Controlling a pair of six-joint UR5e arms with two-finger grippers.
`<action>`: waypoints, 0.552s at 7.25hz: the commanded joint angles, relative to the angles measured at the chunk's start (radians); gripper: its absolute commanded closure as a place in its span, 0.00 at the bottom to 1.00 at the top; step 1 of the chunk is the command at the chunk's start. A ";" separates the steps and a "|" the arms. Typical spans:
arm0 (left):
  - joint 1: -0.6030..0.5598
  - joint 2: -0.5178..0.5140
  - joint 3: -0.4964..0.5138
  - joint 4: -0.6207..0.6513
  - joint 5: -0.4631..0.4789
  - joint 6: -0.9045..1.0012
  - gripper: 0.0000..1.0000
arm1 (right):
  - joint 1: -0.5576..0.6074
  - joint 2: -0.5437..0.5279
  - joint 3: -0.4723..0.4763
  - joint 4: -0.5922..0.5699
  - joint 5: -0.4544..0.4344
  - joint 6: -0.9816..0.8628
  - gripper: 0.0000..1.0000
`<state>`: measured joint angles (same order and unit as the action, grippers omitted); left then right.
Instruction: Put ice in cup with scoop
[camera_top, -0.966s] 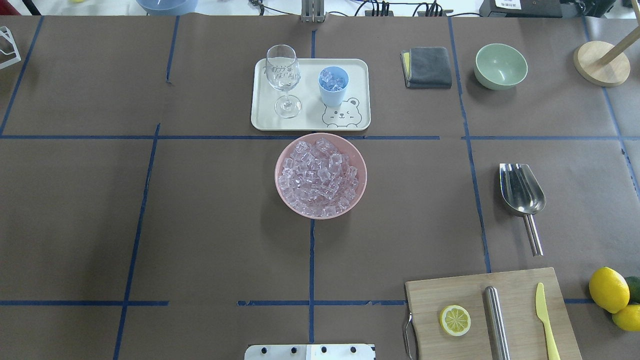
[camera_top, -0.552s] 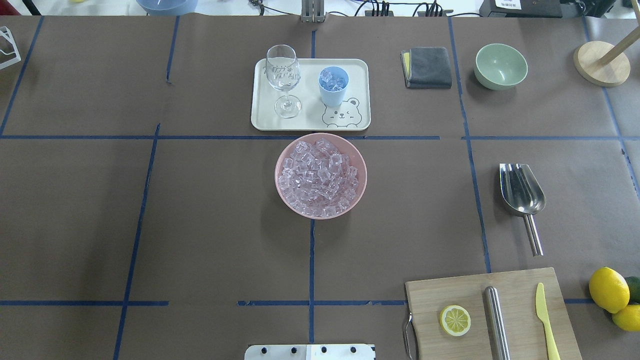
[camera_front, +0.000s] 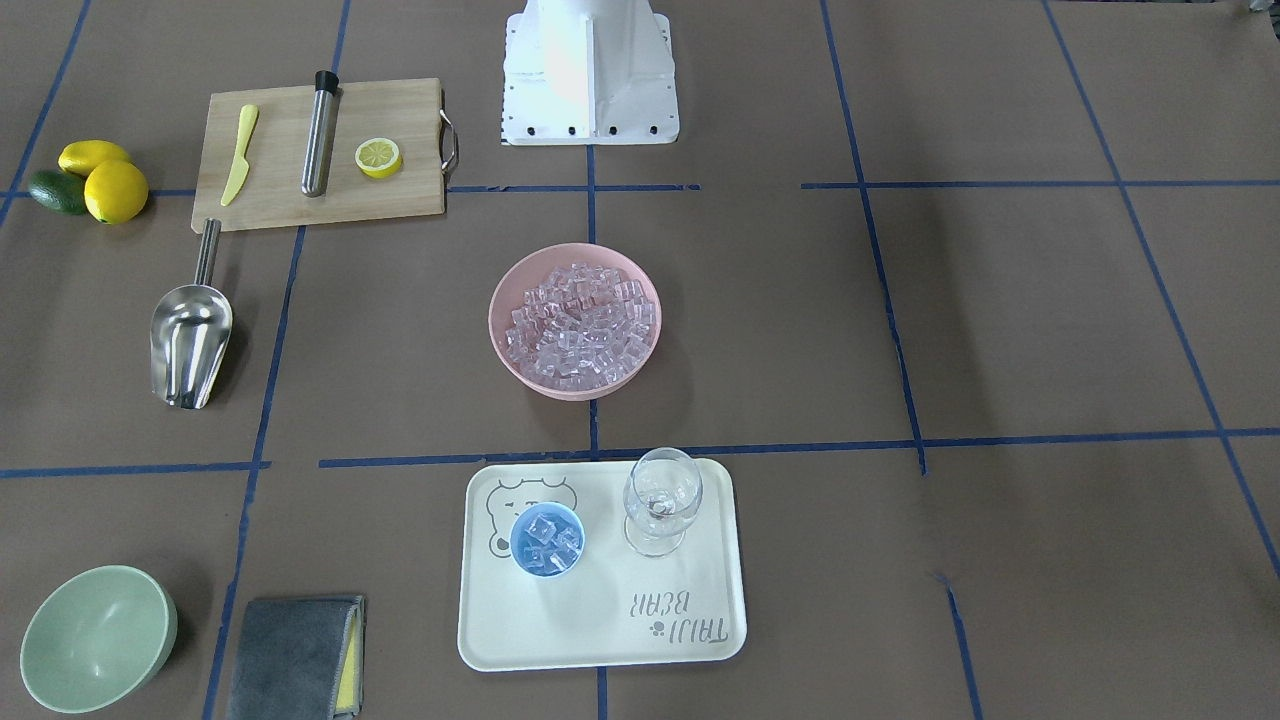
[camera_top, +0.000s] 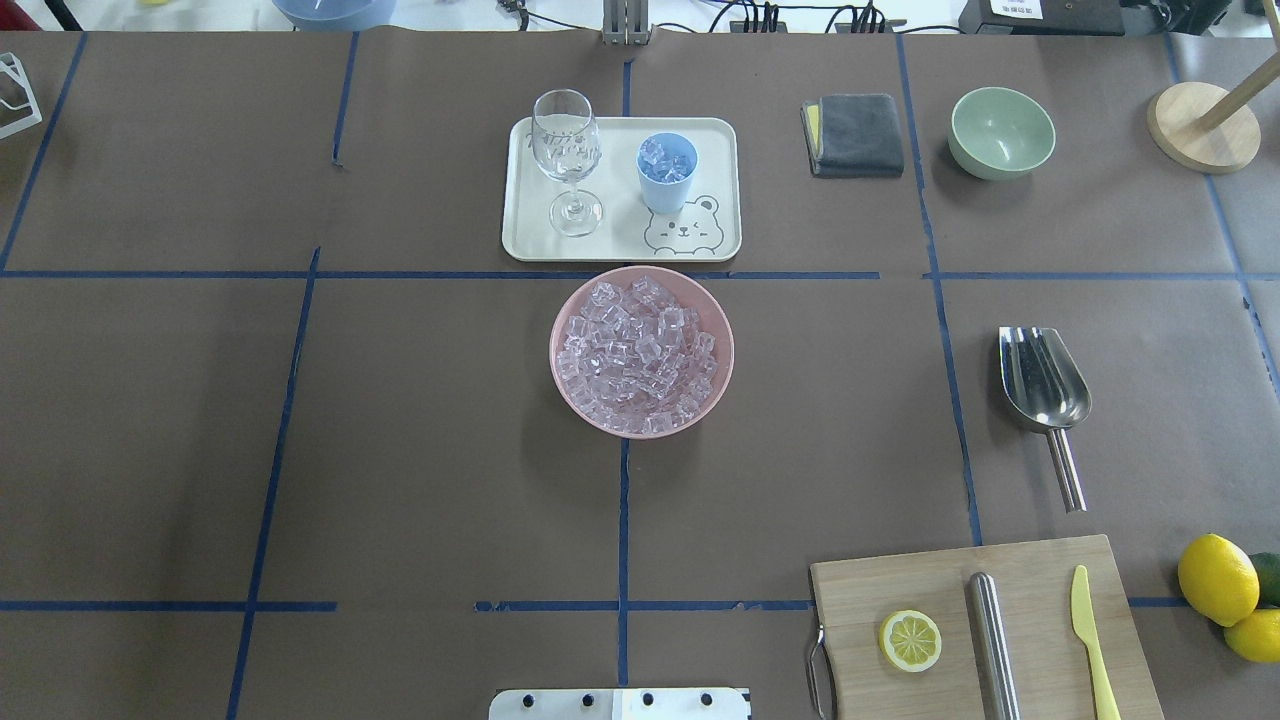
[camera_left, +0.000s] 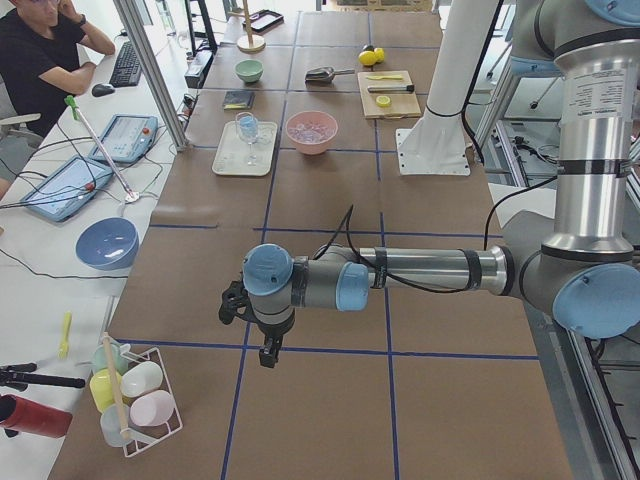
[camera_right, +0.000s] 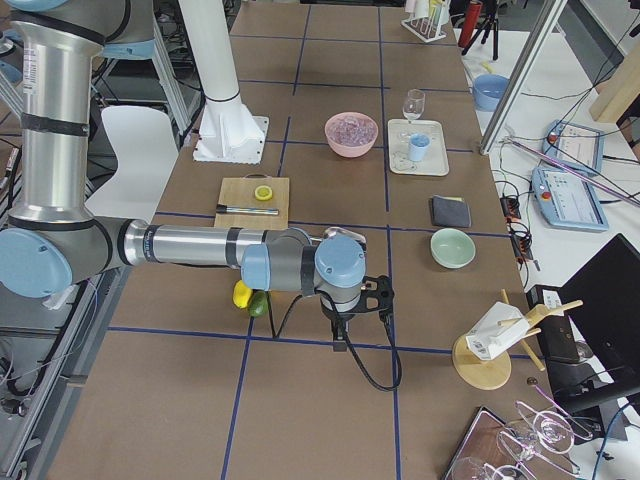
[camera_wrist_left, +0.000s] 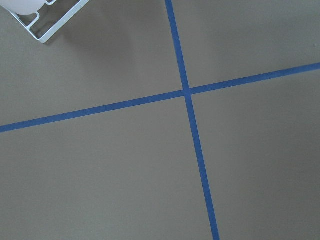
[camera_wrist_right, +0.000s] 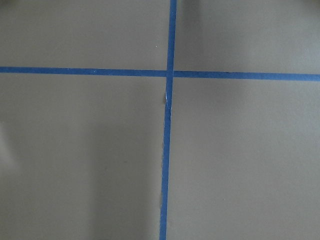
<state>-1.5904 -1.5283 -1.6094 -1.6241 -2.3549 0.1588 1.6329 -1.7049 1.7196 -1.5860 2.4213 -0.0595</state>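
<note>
The ice (camera_top: 640, 355) fills a pink bowl (camera_top: 562, 385) at the table's middle. The light-blue cup (camera_top: 667, 172) stands on a white tray (camera_top: 620, 245) behind the bowl, with a few cubes in it. The steel scoop (camera_top: 1043, 385) lies free on the table at the right, handle toward the robot. Neither gripper shows in the overhead or front-facing view. The left gripper (camera_left: 268, 352) hangs over bare table far to the left; the right gripper (camera_right: 345, 335) hangs far to the right. I cannot tell whether either is open or shut. Both wrist views show table and blue tape, the left one also the corner of a white rack.
A clear wine glass (camera_top: 568, 160) shares the tray. A cutting board (camera_top: 860, 600) at front right holds a lemon half (camera_top: 910, 640), a steel cylinder (camera_top: 993, 640) and a yellow knife (camera_top: 1090, 640). Lemons (camera_top: 1217, 578), a green bowl (camera_top: 1001, 130) and a grey cloth (camera_top: 855, 133) lie right.
</note>
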 joint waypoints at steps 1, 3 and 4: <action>0.001 0.000 0.003 0.000 -0.001 -0.031 0.00 | 0.018 0.019 -0.002 -0.019 0.016 0.016 0.00; 0.001 0.000 0.002 0.001 -0.001 -0.034 0.00 | 0.018 0.013 -0.006 -0.014 0.018 0.043 0.00; 0.001 0.000 0.002 0.001 -0.003 -0.069 0.00 | 0.018 0.013 -0.005 -0.011 0.016 0.043 0.00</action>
<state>-1.5893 -1.5279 -1.6074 -1.6234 -2.3565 0.1174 1.6501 -1.6907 1.7147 -1.6002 2.4383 -0.0210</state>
